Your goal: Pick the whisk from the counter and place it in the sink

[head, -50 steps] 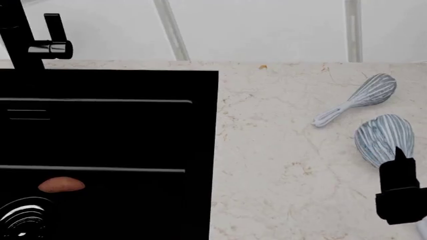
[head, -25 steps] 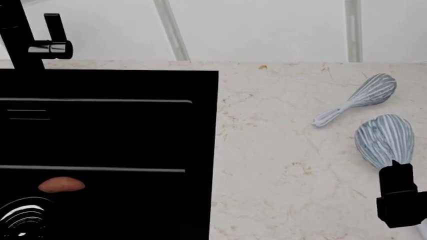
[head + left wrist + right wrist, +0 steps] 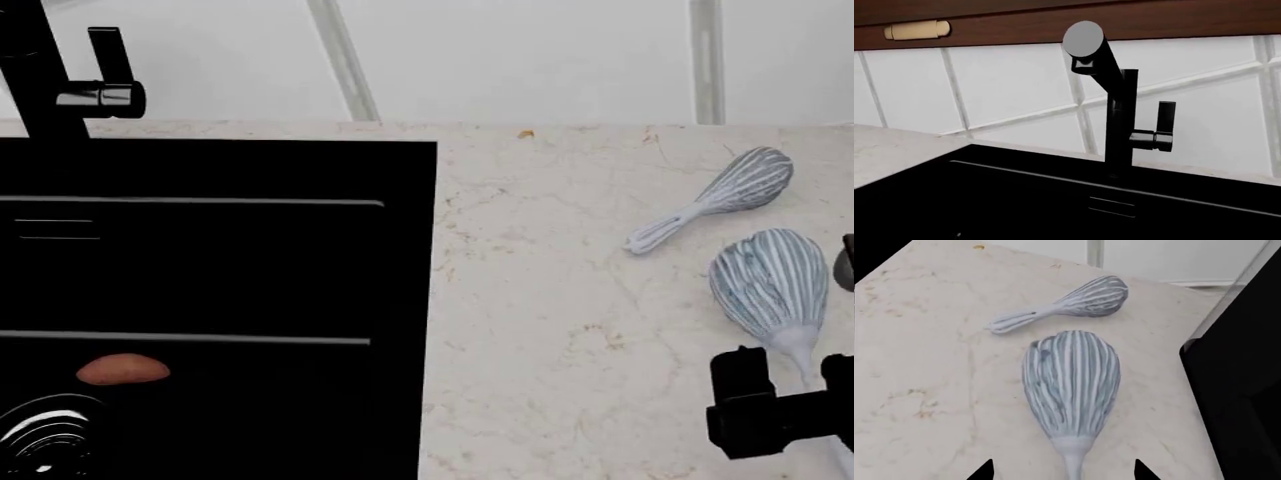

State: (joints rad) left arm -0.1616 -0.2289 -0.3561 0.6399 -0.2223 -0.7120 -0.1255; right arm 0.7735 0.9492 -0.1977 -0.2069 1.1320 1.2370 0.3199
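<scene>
The right tool (image 3: 795, 385) hovers low over the table (image 3: 561, 330) at the near right, its two dark fingers spread apart, one on each side of the thin white handle of the whisk (image 3: 770, 282) without touching it; in the right wrist view only the two black fingertips (image 3: 982, 471) show, the handle running down between them. A second ago the tool showed as a single narrow block over the neck of the whisk; now it sits turned, both fingers visible side by side and a little nearer the handle's end. The whisk itself has not shifted. It lies flat on the cream, faintly veined stone, its wide balloon head of pale blue-grey ribbed wires pointing away from the robot. Just beyond it lies the slimmer whisk (image 3: 711, 198), narrow-headed and pale, angled with its handle toward the sink, near the larger one but apart from it. Bare stone stretches between the whisks and the straight edge of the sink (image 3: 400, 300), a deep black rectangular basin with a chrome drain (image 3: 47, 432) and a small brown rounded object (image 3: 123, 370) inside. The left tool is out of sight; its camera faces the matte black faucet (image 3: 1117, 110) against white tiles.
</scene>
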